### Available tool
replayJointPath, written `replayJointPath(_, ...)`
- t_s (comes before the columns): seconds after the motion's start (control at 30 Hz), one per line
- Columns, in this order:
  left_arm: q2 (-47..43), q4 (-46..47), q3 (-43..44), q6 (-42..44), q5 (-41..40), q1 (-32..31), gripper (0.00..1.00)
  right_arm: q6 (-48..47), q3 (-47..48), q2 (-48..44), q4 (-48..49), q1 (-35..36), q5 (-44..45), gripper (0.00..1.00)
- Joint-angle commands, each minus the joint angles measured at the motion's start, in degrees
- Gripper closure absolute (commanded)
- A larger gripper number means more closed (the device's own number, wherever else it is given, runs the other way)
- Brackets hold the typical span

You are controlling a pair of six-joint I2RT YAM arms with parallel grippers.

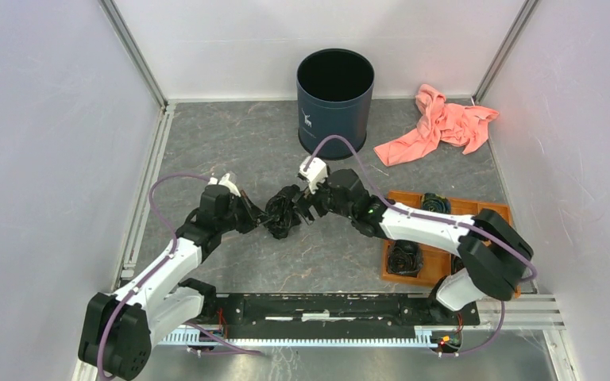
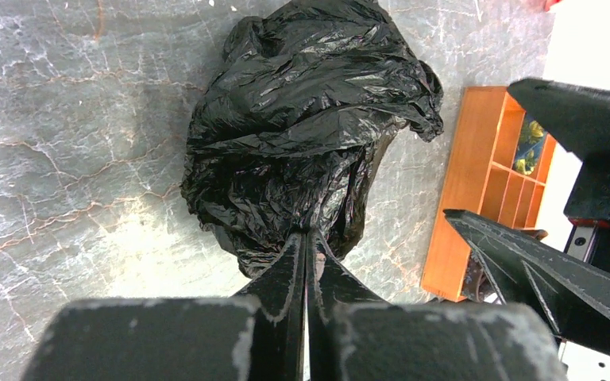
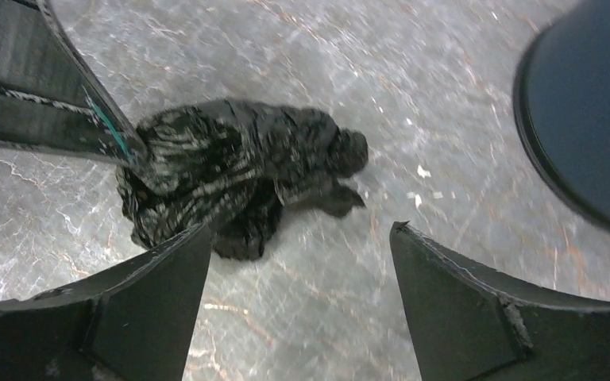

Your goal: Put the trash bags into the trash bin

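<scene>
A crumpled, glossy black trash bag (image 1: 283, 213) hangs bunched between my two grippers near the table's middle; it fills the left wrist view (image 2: 302, 127) and shows in the right wrist view (image 3: 230, 175). My left gripper (image 2: 308, 235) is shut on the bag's near edge, with film pinched at the fingertips. My right gripper (image 3: 300, 230) is open and empty, just right of the bag, with its left finger beside the bunch. The navy trash bin (image 1: 334, 101) with a white deer logo stands upright and open at the back; its base shows in the right wrist view (image 3: 588, 111).
A salmon-pink cloth (image 1: 440, 125) lies at the back right. An orange compartment tray (image 1: 410, 274) holding small black rolls sits at the right under my right arm; it also shows in the left wrist view (image 2: 484, 175). White walls enclose the table.
</scene>
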Motion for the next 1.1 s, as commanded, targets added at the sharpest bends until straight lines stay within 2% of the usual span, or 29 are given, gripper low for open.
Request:
replayJointPath(0.0, -0.3, -1.5, 1.3, 3.8, 1.5, 0.3, 0.98, -7.6, 4.7, 5.6, 6.8, 0.2, -6.8, 0.11)
replayJointPath(0.1, 0.1, -2.0, 2.1, 4.8, 2.1, 0.3, 0.98, -7.6, 7.6, 10.4, 8.8, 0.0, -6.5, 0.17)
replayJointPath(0.2, 0.3, -3.0, 3.2, 6.1, 2.5, 0.3, 0.98, -6.3, 11.2, 14.2, 9.9, -0.1, -8.5, 0.32)
replayJointPath(0.3, 0.2, -5.5, 5.0, 7.1, 1.9, 0.3, 0.98, -4.9, 14.0, 14.9, 7.5, -0.1, -8.3, 0.71)
replayJointPath(0.33, -0.2, -6.5, 6.0, 7.3, 1.5, 0.3, 0.98, -4.4, 14.4, 13.7, 6.2, -0.1, -7.1, 0.81)
replayJointPath(0.4, -1.4, -8.8, 8.5, 7.9, 0.8, 0.3, 0.98, -3.9, 13.9, 10.0, 4.2, 0.0, -5.0, 0.96)
replayJointPath(0.43, -2.1, -10.9, 10.6, 8.5, 0.0, 0.3, 0.98, -4.1, 13.7, 7.9, 3.0, -0.1, -4.3, 0.99)
replayJointPath(0.63, -3.5, -22.5, 29.7, 14.4, -7.0, 0.4, 0.98, -3.6, 15.8, -6.4, -8.6, -0.2, -1.3, 1.0)
replayJointPath(0.73, -4.5, -24.7, 35.7, 15.5, -11.5, 0.3, 0.95, 1.0, 9.1, -13.3, -7.4, -0.3, -2.3, 1.0)
replayJointPath(0.87, -8.4, -23.4, 30.5, 12.7, -13.0, 0.4, 0.88, 10.7, -3.0, -18.1, -3.3, -1.2, -8.5, 1.0)
replayJointPath(0.97, -9.9, -23.3, 23.5, 9.7, -9.6, 0.4, 0.7, 16.8, -12.0, -20.3, 0.3, -1.5, -13.5, 1.0)
replayJointPath(1.07, -11.5, -21.1, 16.6, 7.3, -4.9, 0.3, 0.6, 18.6, -17.5, -21.1, 3.4, -1.6, -16.2, 1.0)
